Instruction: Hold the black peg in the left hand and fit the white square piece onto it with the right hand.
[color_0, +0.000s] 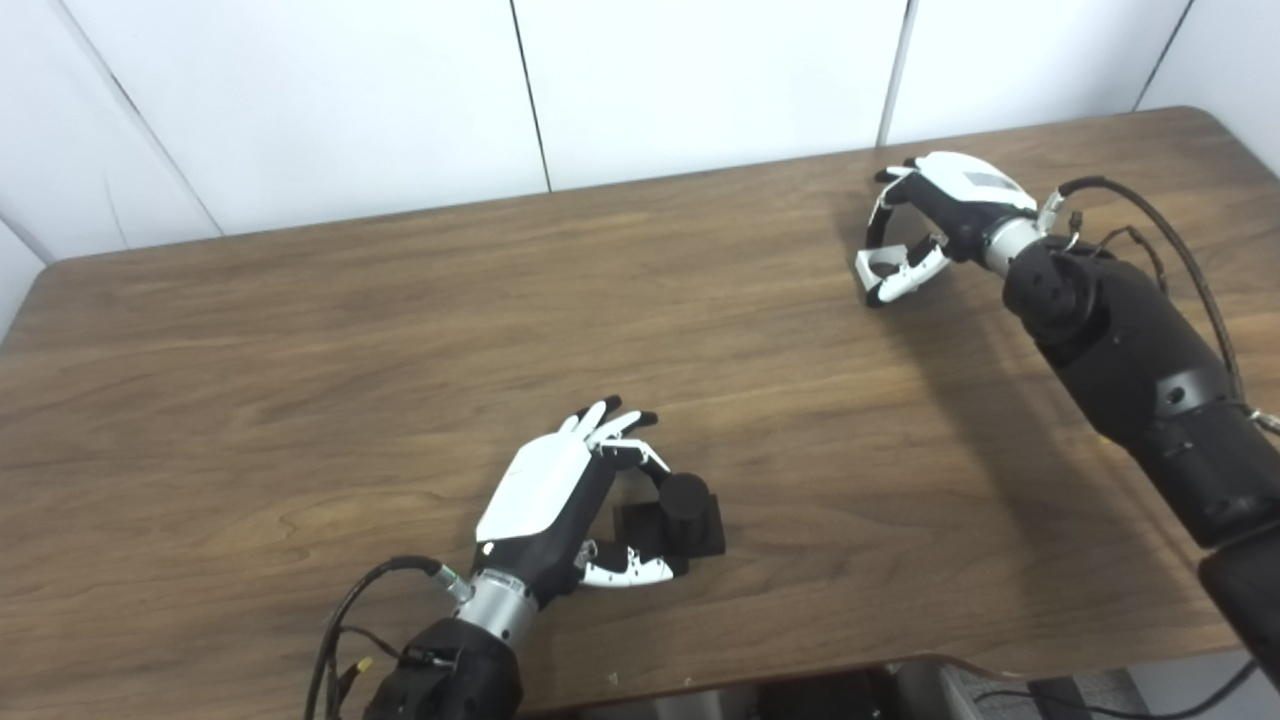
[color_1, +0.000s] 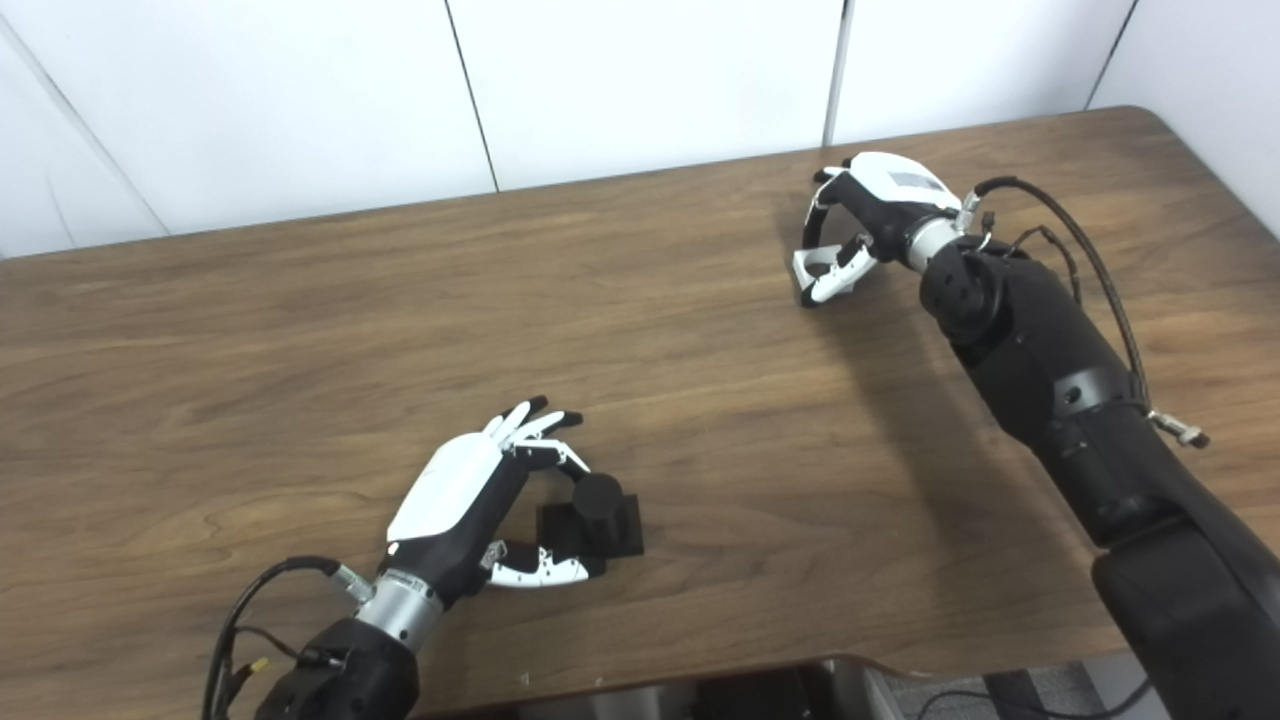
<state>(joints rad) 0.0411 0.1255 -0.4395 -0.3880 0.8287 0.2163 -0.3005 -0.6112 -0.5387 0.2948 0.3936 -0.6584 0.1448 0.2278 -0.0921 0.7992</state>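
Left hand (color_0: 560, 500), lower centre of frame, fingers and thumb curled around the black peg (color_0: 683, 497), which stands upright on its square black base on the wooden table (color_0: 300, 380). Right hand (color_0: 935, 215), upper right, pinching the white square piece (color_0: 878, 264) between fingertips and thumb, low at the table. Hands well apart.
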